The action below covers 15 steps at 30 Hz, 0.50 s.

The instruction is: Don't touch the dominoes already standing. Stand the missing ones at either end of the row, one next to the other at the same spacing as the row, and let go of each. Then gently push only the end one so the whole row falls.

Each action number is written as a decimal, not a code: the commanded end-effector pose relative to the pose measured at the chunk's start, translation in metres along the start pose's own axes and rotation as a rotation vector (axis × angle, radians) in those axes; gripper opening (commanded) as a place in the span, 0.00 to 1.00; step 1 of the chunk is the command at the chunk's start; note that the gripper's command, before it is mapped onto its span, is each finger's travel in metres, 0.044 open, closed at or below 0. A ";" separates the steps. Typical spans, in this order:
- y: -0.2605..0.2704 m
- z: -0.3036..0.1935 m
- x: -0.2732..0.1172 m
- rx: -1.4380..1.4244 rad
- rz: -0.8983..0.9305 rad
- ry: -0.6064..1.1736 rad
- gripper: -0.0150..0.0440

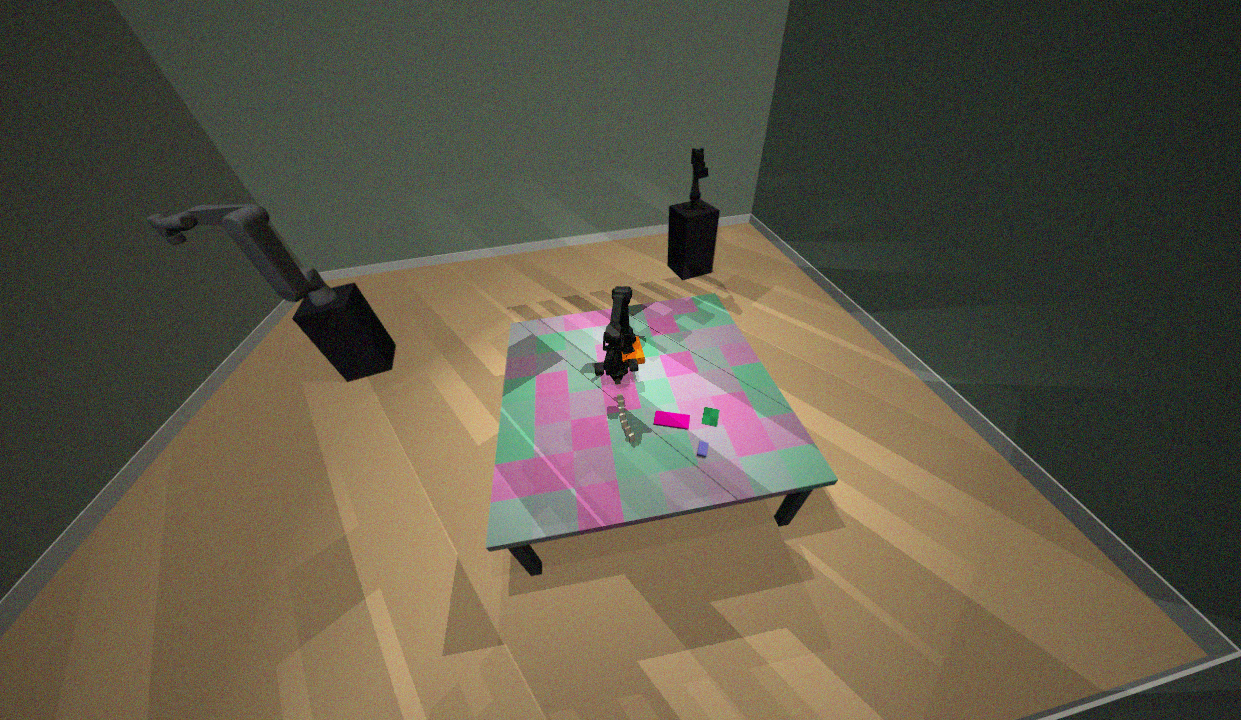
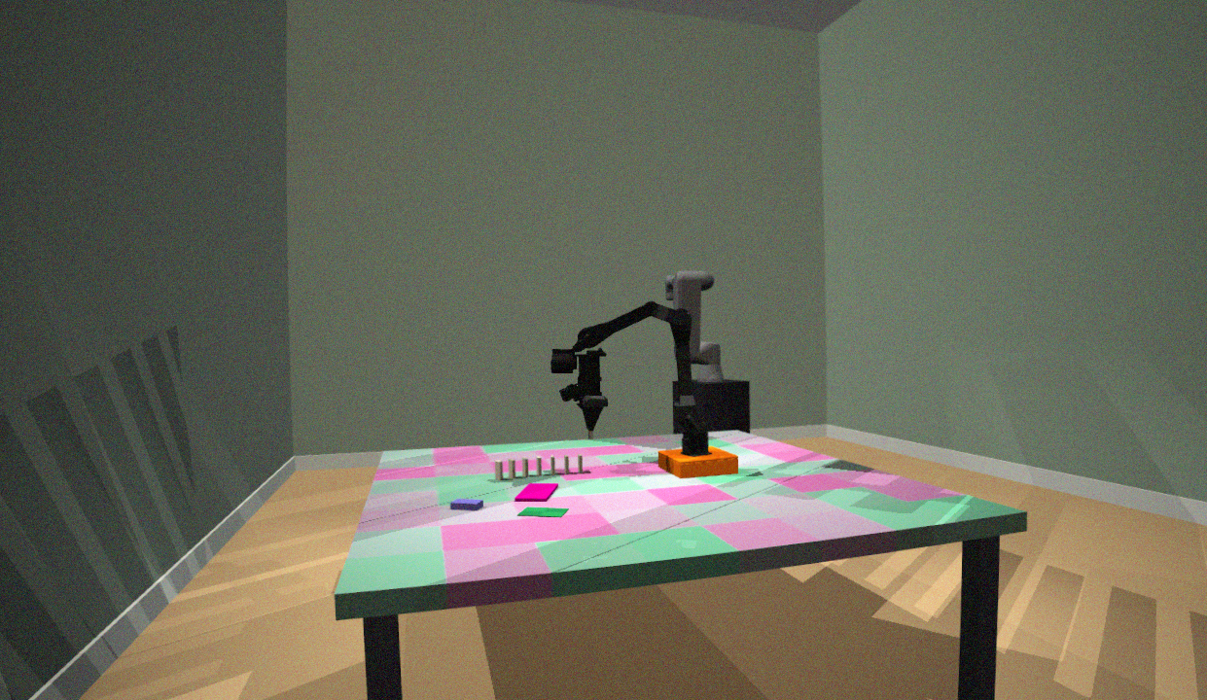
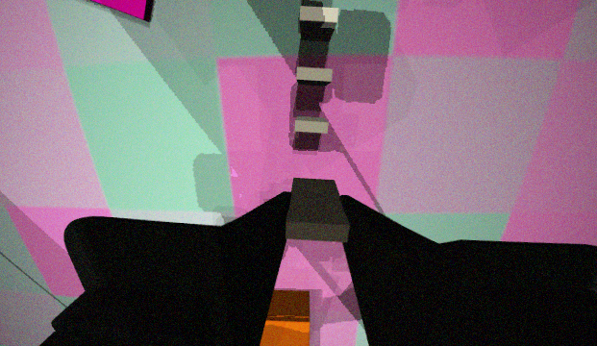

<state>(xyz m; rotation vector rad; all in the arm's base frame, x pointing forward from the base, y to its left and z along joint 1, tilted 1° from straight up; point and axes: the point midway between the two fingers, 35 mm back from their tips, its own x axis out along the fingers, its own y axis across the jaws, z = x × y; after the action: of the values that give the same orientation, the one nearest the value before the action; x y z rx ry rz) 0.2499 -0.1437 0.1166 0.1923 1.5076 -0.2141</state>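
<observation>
A row of several beige dominoes (image 1: 624,421) (image 2: 539,467) (image 3: 314,74) stands upright on the patchwork table. The end domino nearest the robot base (image 3: 311,126) (image 2: 579,464) is upright. My gripper (image 1: 616,378) (image 2: 591,427) (image 3: 314,202) points down, shut on another domino (image 3: 318,232) (image 2: 590,434), which looks upright. It hangs above the table, higher than the row's tops, just beyond the base-side end. In the wrist view it is roughly in line with the row, with its broad side across it. The fingers hide part of it.
A magenta block (image 1: 671,420) (image 2: 536,492) (image 3: 130,5), a green flat tile (image 1: 710,416) (image 2: 543,512) and a small blue block (image 1: 702,449) (image 2: 466,505) lie to one side of the row. The orange base (image 1: 638,355) (image 2: 698,463) (image 3: 286,333) is behind the gripper. Two other arms stand off the table.
</observation>
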 end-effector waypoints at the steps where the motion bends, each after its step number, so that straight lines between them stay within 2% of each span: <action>1: 0.000 0.000 0.022 0.004 -0.001 0.006 0.44; 15: 0.004 -0.008 0.086 0.012 0.003 0.007 0.44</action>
<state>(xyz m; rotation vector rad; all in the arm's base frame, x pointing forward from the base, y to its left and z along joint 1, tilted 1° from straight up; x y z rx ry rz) 0.2494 -0.1417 0.0441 0.1991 1.5104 -0.2180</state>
